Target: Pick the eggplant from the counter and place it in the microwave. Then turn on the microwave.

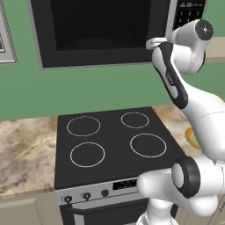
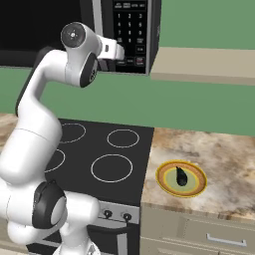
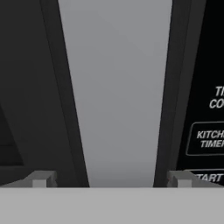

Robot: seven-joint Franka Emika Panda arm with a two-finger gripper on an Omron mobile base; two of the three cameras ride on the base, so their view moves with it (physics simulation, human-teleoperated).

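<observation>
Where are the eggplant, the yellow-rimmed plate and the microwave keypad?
eggplant [image 2: 181, 176], right base view, middle of its dark body.
plate [image 2: 164, 175], right base view, left yellow rim.
microwave keypad [image 2: 130, 25], right base view, the button grid.

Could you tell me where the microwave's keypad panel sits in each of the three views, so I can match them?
Left base view: keypad panel at the top right corner, partly behind the arm.
Right base view: top centre, right of the microwave door.
Hand view: right edge, close up, with button labels.
Shared landmark: the silver-grey trim strip between door and keypad.
</observation>
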